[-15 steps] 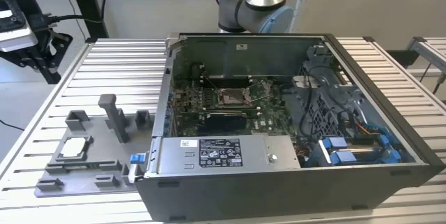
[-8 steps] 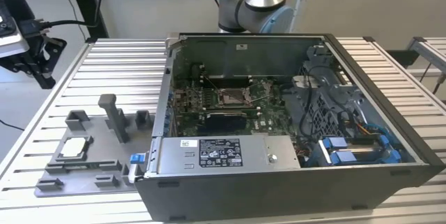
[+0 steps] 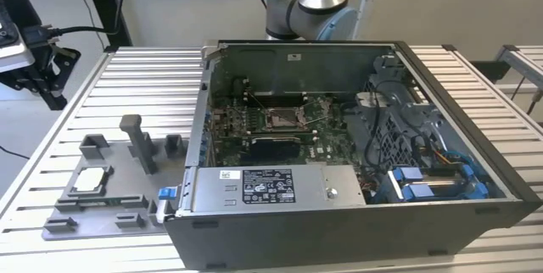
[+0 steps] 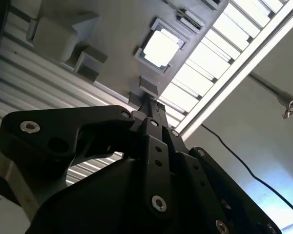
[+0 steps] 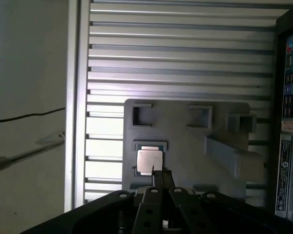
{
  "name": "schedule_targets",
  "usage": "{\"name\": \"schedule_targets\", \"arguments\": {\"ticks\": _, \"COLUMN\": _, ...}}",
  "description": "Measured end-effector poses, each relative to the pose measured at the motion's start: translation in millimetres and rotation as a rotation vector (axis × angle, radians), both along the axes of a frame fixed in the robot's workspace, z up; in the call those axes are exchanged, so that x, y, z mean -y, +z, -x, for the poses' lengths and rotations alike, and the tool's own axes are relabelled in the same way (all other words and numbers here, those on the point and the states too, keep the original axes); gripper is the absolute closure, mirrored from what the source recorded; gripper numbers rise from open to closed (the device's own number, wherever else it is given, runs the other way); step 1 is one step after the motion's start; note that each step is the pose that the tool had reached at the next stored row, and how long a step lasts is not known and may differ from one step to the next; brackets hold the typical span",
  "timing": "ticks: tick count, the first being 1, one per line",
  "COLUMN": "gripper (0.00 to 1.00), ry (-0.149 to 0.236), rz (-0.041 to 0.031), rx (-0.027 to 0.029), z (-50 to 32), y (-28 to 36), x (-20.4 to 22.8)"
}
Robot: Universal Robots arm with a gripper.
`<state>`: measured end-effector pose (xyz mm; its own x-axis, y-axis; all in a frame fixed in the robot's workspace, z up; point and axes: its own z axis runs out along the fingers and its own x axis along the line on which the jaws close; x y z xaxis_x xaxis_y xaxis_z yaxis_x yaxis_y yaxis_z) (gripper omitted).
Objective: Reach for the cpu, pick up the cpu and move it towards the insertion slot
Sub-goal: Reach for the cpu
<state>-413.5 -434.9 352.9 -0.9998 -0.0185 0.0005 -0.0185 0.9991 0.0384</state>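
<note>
Black linkage of the gripper [image 5: 159, 176] [image 4: 149, 105] sits closest to the lens in both wrist views, its tips pressed together with nothing between them. Beyond them the cpu [image 5: 150, 162] [image 4: 161, 48] lies flat, pale side up, in a square recess of the grey tray [image 5: 190, 146], apart from the gripper. In the exterior view the tray rests on the slatted table [image 3: 144, 88], at 8 o'clock from the open computer case [image 3: 339, 228]. The cpu [image 3: 89, 181] is toward the tray's 9 o'clock side, and the gripper hangs at 10 o'clock, by the table's edge. The insertion slot [image 3: 284, 117] sits on the green motherboard [image 3: 225, 130] inside the case, at 2 o'clock from the cpu and well apart from it.
</note>
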Motion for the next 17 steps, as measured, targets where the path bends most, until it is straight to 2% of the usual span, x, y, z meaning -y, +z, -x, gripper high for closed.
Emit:
{"name": "schedule_targets", "arguments": {"ticks": 4, "gripper": 1.0, "ry": 0.0, "rz": -0.0002, "rx": 0.0, "z": 0.0, "y": 0.0, "x": 0.1}}
{"name": "schedule_targets", "arguments": {"ticks": 5, "gripper": 0.0, "ry": 0.0, "rz": -0.0002, "rx": 0.0, "z": 0.0, "y": 0.0, "x": 0.1}}
{"name": "schedule_targets", "arguments": {"ticks": 17, "gripper": 0.0, "ry": 0.0, "rz": -0.0009, "rx": 0.0004, "z": 0.5, "y": 0.0, "x": 0.3}}
